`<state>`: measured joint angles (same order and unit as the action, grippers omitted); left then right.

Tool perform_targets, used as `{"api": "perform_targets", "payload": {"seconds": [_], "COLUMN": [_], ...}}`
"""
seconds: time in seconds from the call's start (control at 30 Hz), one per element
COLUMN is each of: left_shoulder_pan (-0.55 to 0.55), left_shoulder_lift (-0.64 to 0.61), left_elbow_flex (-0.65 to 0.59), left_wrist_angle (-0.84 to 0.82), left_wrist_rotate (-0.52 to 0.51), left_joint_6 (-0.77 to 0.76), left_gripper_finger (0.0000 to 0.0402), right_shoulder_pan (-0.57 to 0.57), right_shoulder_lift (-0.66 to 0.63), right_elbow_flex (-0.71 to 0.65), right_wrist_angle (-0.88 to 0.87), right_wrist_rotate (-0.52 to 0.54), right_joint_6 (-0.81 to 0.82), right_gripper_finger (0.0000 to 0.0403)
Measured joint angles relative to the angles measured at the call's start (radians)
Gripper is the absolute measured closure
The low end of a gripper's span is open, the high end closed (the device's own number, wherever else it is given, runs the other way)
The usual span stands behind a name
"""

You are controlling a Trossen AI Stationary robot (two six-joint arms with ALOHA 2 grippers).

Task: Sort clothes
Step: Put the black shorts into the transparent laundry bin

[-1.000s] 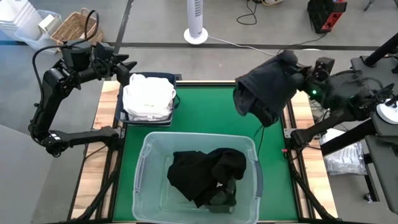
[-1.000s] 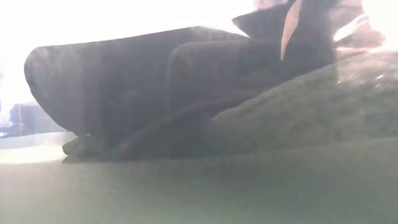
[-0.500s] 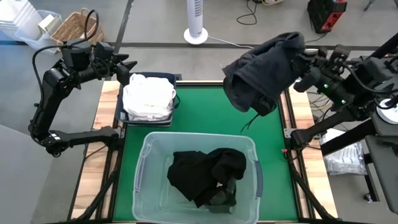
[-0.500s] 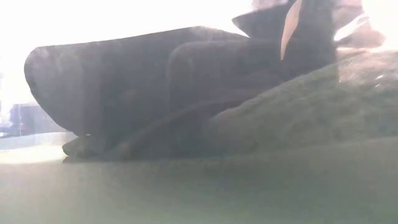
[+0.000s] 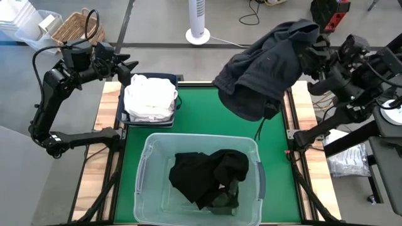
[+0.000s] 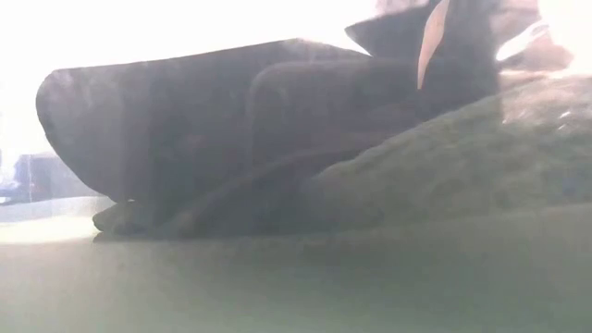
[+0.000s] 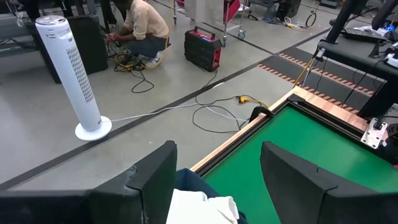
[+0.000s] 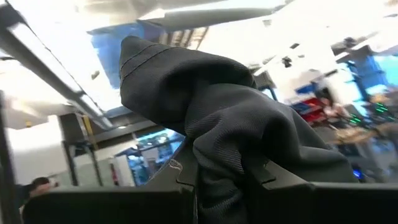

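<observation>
My right gripper (image 8: pixel 221 180) is raised beyond the table's far right corner and is shut on a dark grey garment (image 5: pixel 264 69). The garment drapes out over the green table (image 5: pixel 207 119), and a thin cord (image 5: pixel 259 129) dangles from it. White clothes (image 5: pixel 149 97) are piled in the navy bin (image 5: pixel 176 78) at the far left. My left gripper (image 7: pixel 214 180) stands open just beyond that pile, touching nothing. Black clothes (image 5: pixel 207 179) lie in the clear tub (image 5: pixel 146 157) at the near edge. In the low view, dark clothes (image 6: pixel 231 139) show through the tub's wall. My right gripper pinches a bunched fold of the dark grey garment (image 8: pixel 217 165) between its two fingers. The fingers come from the table's right side, slanting upward. The cloth bulges above the fingertips and hangs slack toward the table's left, clear of the table and the tub.
A white tower fan (image 5: pixel 199 22) stands on the floor beyond the far edge, and a wicker basket (image 5: pixel 78 25) sits at the far left. A person (image 7: pixel 143 28) crouches on the floor far behind. Bare green table lies between bin, tub and the right rail (image 5: pixel 290 119).
My right gripper has risen and tipped from pointing nearly sideways to slanting upward, turning at the wrist, and it has stayed shut. The dark grey garment has been lifted higher with it. The garment has swung toward the table's far edge and spread wider toward the left.
</observation>
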<state>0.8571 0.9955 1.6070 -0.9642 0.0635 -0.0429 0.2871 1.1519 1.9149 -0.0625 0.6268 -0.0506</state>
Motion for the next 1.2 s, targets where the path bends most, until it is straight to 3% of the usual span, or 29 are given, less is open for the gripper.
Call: {"api": "perform_targets", "payload": {"seconds": [0.3,0.6,1.2], "left_shoulder_pan": [0.000,0.000,0.000], "left_shoulder_lift": [0.000,0.000,-0.018], "left_elbow_flex": [0.000,0.000,0.000], "left_wrist_angle": [0.000,0.000,0.056], "left_wrist_rotate": [0.000,0.000,0.001], "left_joint_6": [0.000,0.000,-0.027], "left_gripper_finger": [0.0191,0.0191,0.0191], "right_shoulder_pan": [0.000,0.000,-0.066], "right_shoulder_lift": [0.186,0.376,0.557], "right_elbow_flex": [0.240,0.434,0.441], "right_wrist_angle": [-0.003,-0.011,0.022], "right_wrist_rotate": [-0.163,-0.316,-0.585], "right_joint_6": [-0.012,0.086,0.580], "right_gripper_finger": [0.0358,0.0358,0.0358]}}
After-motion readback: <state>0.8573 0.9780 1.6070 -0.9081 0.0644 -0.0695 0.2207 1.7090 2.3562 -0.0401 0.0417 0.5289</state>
